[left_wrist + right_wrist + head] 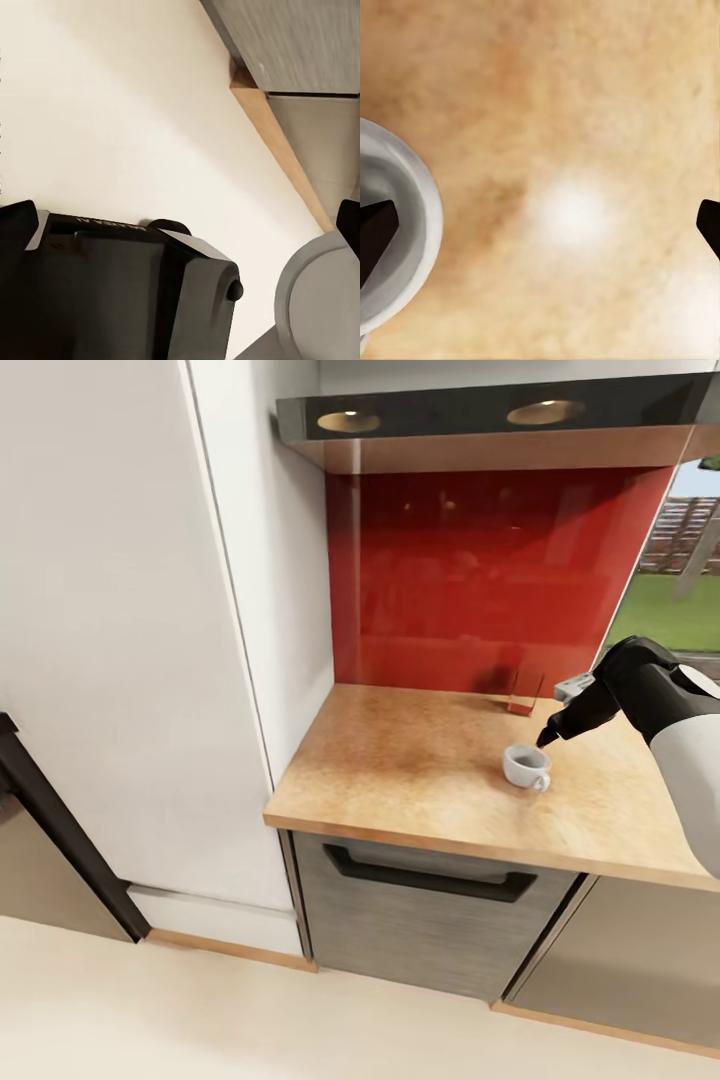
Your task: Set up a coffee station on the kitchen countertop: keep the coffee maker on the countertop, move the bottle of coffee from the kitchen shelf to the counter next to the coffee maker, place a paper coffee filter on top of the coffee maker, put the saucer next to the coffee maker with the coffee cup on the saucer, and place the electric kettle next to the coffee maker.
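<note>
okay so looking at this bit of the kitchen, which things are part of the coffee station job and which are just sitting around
Part of the job:
- coffee cup, standing on the countertop, no saucer under it
- right pincer, open, just above the cup's rim

Just there:
- small clear stand with a red base by the red backsplash
- grey drawer front under the counter
- tall white cabinet

Coffee cup [525,765] white, greyish inside. Countertop [420,760] mottled light wood grain, tan-orange. Backsplash [480,570] glossy red. Cabinet front [420,930] brushed grey, black handle [425,872]. Tall wall panel [120,610] white. Floor [200,1020] pale cream. Right gripper [548,738] black.
</note>
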